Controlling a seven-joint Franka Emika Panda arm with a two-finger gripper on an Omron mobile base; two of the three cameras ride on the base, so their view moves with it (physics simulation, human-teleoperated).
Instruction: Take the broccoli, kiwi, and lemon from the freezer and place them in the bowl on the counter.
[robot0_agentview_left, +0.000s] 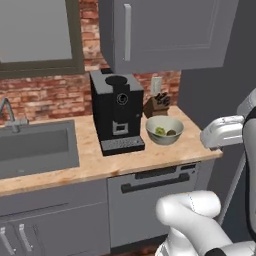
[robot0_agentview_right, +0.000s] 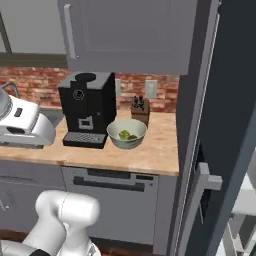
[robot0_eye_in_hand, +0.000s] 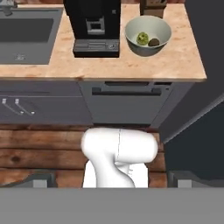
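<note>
Tan marbled stone forms the counter (robot0_agentview_left: 95, 165), on which a pale bowl (robot0_agentview_left: 164, 130) is set near the right end, just beside a black coffee machine (robot0_agentview_left: 116, 111). Two items are seen lying inside the bowl: the yellow-green broccoli (robot0_eye_in_hand: 141, 38) on the left and the dark brown kiwi (robot0_eye_in_hand: 153, 42) on the right, close together. A wooden knife block (robot0_agentview_left: 156, 106) is placed behind the bowl against the brick wall (robot0_agentview_left: 45, 95), and a grey sink (robot0_agentview_left: 35, 147) is sunk into the counter's left part. Grey wall cupboards (robot0_agentview_left: 160, 32) are hung above. The dark freezer (robot0_agentview_right: 225, 125) is seen at the counter's right end, its door handle (robot0_agentview_right: 200, 200) showing low in the right base view. The gripper (robot0_eye_in_hand: 112, 179) is held high and well back from the counter, over the wooden floor (robot0_eye_in_hand: 43, 153), with its two finger tips (robot0_eye_in_hand: 41, 180) spread wide at the bottom corners of the hand view and nothing grasped between them. A dishwasher front (robot0_eye_in_hand: 131, 103) is fitted below the bowl's end of the counter.
</note>
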